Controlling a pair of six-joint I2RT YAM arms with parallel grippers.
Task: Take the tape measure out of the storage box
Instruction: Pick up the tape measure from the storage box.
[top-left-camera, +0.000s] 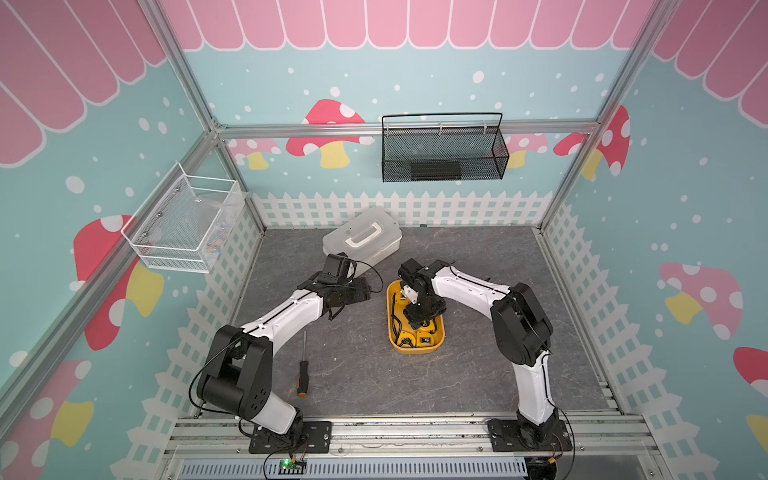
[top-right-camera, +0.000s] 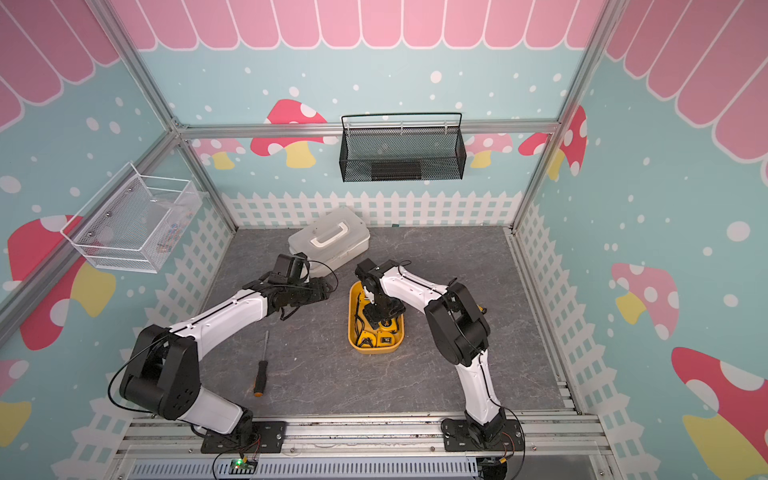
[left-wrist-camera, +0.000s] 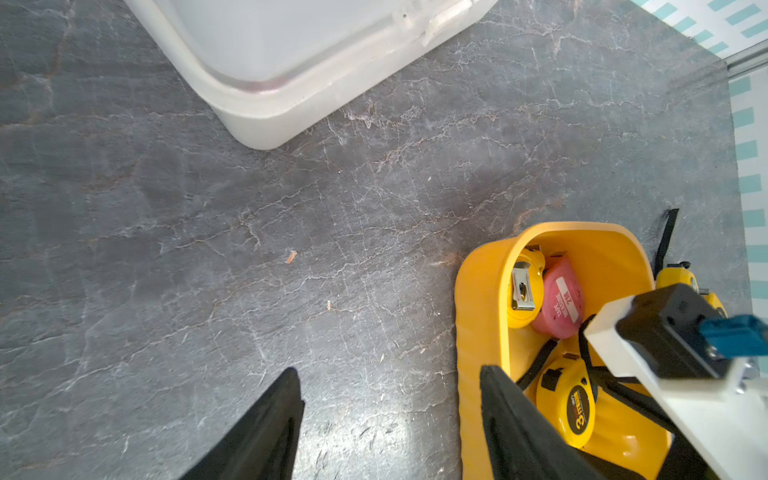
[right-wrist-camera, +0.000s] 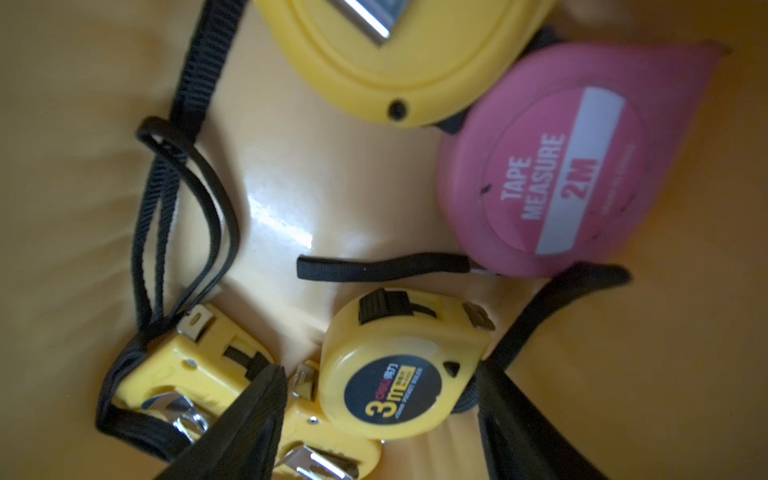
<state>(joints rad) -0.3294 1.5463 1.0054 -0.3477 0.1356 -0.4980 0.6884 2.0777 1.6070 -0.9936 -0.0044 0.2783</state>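
The yellow-orange storage box (top-left-camera: 415, 350) (top-right-camera: 376, 348) sits mid-table and holds several tape measures with black straps. In the right wrist view a yellow 3m tape measure (right-wrist-camera: 395, 374) lies flat beside a pink 2M one (right-wrist-camera: 561, 166). My right gripper (right-wrist-camera: 380, 370) (top-left-camera: 419, 320) is lowered into the box. Its jaws are open and stand on either side of the yellow 3m case, with a gap on one side. My left gripper (left-wrist-camera: 388, 372) (top-left-camera: 361, 291) hovers open and empty over bare table, just left of the box's wall (left-wrist-camera: 478, 311).
A white lidded case (top-left-camera: 361, 241) stands behind the left gripper. A screwdriver (top-left-camera: 302, 374) lies front left. Another yellow tape measure (left-wrist-camera: 675, 276) lies on the table outside the box. A black mesh basket (top-left-camera: 442, 149) and a white one (top-left-camera: 183, 224) hang on the walls.
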